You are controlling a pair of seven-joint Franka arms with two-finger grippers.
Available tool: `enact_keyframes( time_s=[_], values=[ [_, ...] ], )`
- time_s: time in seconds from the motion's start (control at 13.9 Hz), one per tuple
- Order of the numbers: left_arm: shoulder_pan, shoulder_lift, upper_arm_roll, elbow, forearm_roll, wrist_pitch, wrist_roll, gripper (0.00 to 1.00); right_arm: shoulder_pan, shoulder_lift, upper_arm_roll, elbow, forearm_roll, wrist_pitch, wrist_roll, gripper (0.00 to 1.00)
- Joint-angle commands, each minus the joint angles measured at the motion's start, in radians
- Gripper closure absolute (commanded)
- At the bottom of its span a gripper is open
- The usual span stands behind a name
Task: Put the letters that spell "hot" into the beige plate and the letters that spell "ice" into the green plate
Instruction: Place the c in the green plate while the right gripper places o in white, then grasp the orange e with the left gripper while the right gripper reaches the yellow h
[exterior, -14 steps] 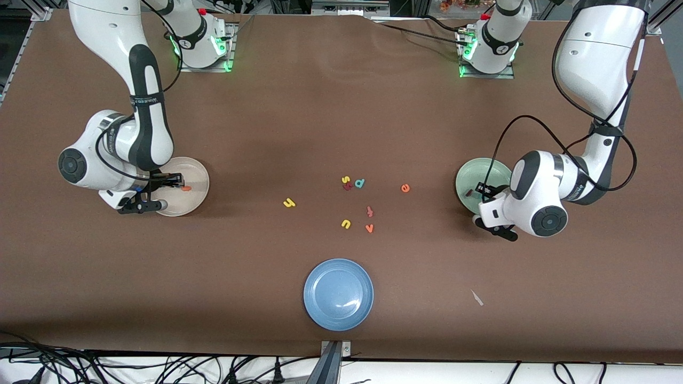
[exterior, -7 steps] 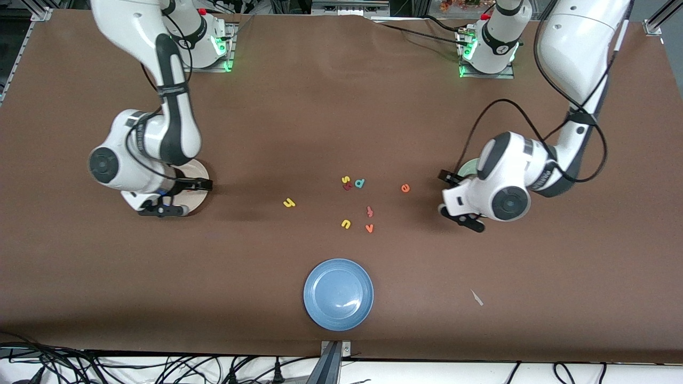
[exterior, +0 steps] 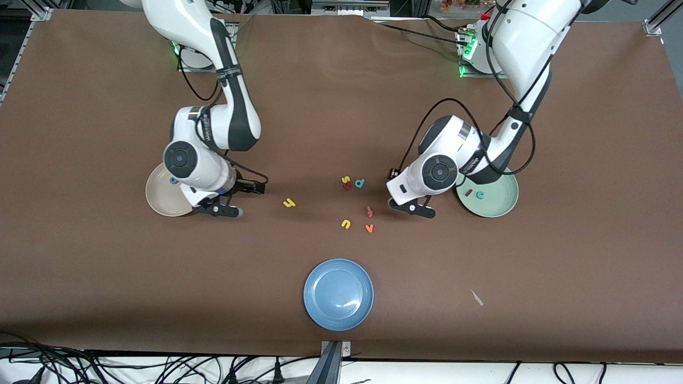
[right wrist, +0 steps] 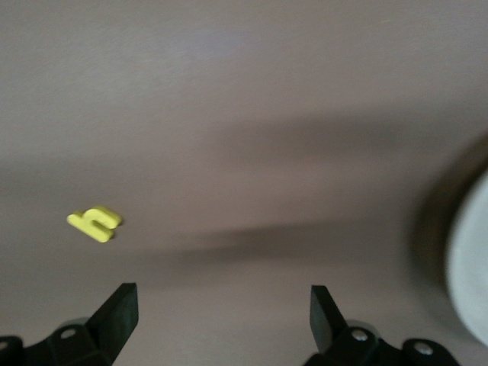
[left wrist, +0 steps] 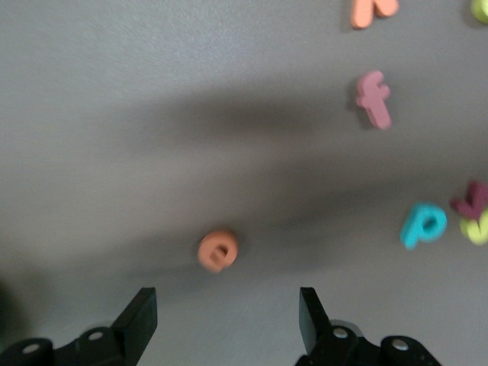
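No brand is readable. The orange e [left wrist: 218, 251], hidden in the front view, is seen just ahead of the left gripper [left wrist: 229, 316], jaws spread. The right gripper [right wrist: 223, 316], also spread and empty, is held near the yellow h [right wrist: 94, 223]. The teal c [exterior: 481, 194] and dark red i [exterior: 469, 192] lie in the green plate [exterior: 504, 205]; a blue o [exterior: 173, 181] lies in the beige plate [exterior: 160, 200].

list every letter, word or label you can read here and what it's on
"h": yellow h, on the table
"s": yellow s, table
"d": teal d, table
"f": reddish f, table
"u": yellow u, table
"v": orange v, table
"e": orange e, table
"c": teal c, in the green plate
"i": dark red i, same plate
"o": blue o, in the beige plate
Dark red letter beside the s: unreadable
Print on the arms: too small
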State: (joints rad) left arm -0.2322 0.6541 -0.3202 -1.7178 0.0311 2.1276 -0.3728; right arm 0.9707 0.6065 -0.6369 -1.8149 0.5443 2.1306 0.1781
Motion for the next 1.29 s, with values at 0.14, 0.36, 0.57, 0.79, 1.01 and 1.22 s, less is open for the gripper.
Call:
enact_keyframes(
  time_s=[0.14,0.36,0.57,0.79,1.01,1.22],
  values=[
    [-0.016,-0.005,0.003,-0.100,0.016,0.130,-0.166,0.25,-0.010,0.036,0.043,0.046,-0.006,0.008,-0.187,0.00],
    [-0.012,-0.014,0.004,-0.111,0.061,0.112,-0.167,0.29,0.026,0.067,0.060,0.046,-0.021,0.072,-0.290,0.00],
    [0.007,-0.011,0.009,-0.111,0.099,0.114,-0.172,0.36,0.026,0.107,0.094,0.046,-0.014,0.172,-0.351,0.00],
    [0.005,-0.005,0.007,-0.105,0.096,0.115,-0.181,0.46,0.026,0.128,0.109,0.055,-0.014,0.193,-0.410,0.00],
    [0.007,-0.005,0.007,-0.101,0.089,0.117,-0.181,0.78,0.025,0.163,0.114,0.101,-0.012,0.195,-0.419,0.00],
    [0.019,-0.010,0.007,-0.097,0.084,0.115,-0.178,1.00,0.020,0.196,0.135,0.140,-0.006,0.196,-0.431,0.00]
  ],
)
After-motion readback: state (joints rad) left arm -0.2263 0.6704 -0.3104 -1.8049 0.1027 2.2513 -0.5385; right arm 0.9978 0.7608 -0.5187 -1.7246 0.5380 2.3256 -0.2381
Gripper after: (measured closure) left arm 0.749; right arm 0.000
